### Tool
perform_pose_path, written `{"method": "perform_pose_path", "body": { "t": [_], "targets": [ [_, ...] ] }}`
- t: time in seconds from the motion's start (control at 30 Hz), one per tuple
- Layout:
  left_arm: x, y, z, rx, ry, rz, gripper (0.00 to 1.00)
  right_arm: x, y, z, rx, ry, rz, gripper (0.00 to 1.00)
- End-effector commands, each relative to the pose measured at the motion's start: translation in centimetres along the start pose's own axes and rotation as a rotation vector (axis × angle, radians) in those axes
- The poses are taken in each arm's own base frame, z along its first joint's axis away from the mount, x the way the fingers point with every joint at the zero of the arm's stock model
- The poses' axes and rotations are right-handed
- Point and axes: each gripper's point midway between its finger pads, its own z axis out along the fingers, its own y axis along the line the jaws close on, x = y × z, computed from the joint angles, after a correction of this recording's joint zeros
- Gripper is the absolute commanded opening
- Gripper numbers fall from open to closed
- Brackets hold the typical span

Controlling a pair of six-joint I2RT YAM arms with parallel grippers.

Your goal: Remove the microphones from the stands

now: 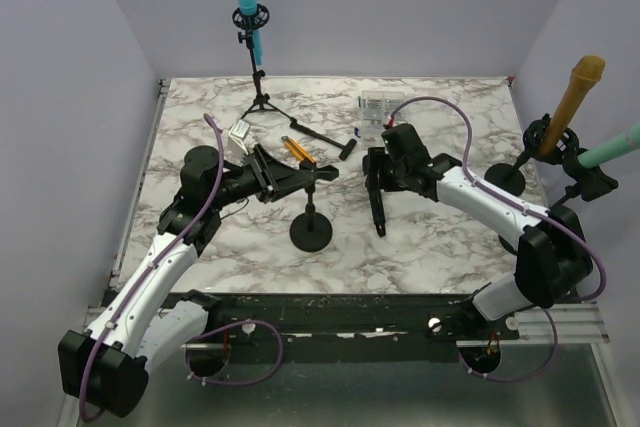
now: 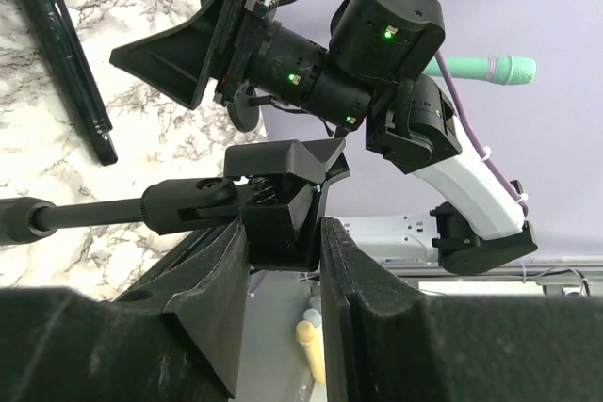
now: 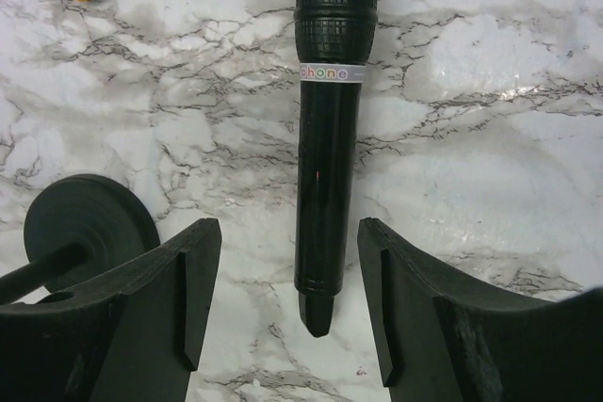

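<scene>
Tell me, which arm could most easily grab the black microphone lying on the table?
Probably the right: the right gripper hangs open, straddling the black microphone, while the left gripper is shut on the stand's clip.

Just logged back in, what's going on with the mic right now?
The left hand is shut on the stand clip. The black mic is out of the clip and lies flat on the table. The right hand is open over its tail end, one finger on each side, not touching it.
</scene>
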Motion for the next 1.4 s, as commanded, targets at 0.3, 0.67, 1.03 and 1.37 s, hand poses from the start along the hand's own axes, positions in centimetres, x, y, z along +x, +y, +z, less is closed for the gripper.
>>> {"method": "perform_pose_path", "body": {
  "t": [0.3, 0.67, 1.03, 1.37],
  "targets": [
    [2.8, 10.7, -0.3, -0.278, 0.023, -0.061, 0.0, 2.1, -0.7, -0.5, -0.008, 0.017, 0.02, 0.67],
    [3.5, 14.1, 0.4, -0.33, 0.042, -0.075, 0.0, 3.9, -1.4, -0.1, 0.007, 0.05, 0.029, 0.67],
    [-1.6, 8.6, 3.4, -0.13, -0.014, 0.059, 0.0, 3.2, -1.2, -0.8, -0.005, 0.018, 0.046, 0.66],
    [-6.0, 6.4, 6.0, -0.023, -0.012, 0.063, 0.0, 2.7, -1.8, -1.6, 0.012, -0.02, 0.043, 0.67]
  ]
}}
